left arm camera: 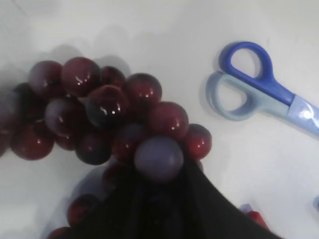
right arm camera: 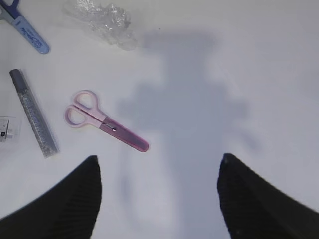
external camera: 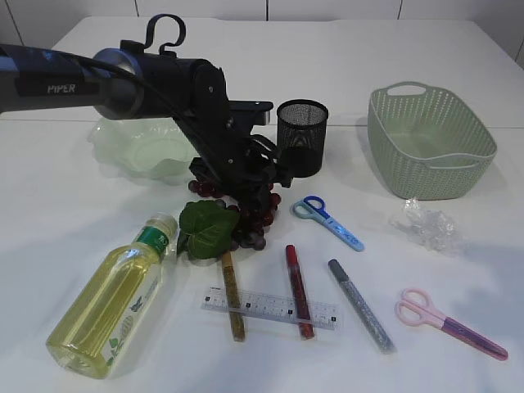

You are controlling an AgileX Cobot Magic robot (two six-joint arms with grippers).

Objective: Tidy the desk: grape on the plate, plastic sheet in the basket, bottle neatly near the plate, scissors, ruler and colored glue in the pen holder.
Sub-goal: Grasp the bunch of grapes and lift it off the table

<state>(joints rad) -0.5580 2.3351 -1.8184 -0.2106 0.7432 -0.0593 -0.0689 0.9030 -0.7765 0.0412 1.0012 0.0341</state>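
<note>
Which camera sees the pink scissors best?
The right wrist view: the pink scissors lie whole and unblocked on the white table, seen from above. The exterior view shows them too, smaller, near the front right corner. The left wrist view misses them, showing only the blue scissors.

White table (external camera: pixel 491 246) seen under everything, surface plain, matte, unmarked. Thin seam (external camera: pixel 348 125) seen running side to side across far part of table, splitting it into near and far sections. Far edge met by pale panelled wall (external camera: pixel 205 6), vertical joints visible. In right wrist view, broad soft grey shadow (right arm camera: pixel 189 99) seen cast on bare tabletop. Same white surface seen in left wrist view.
</note>
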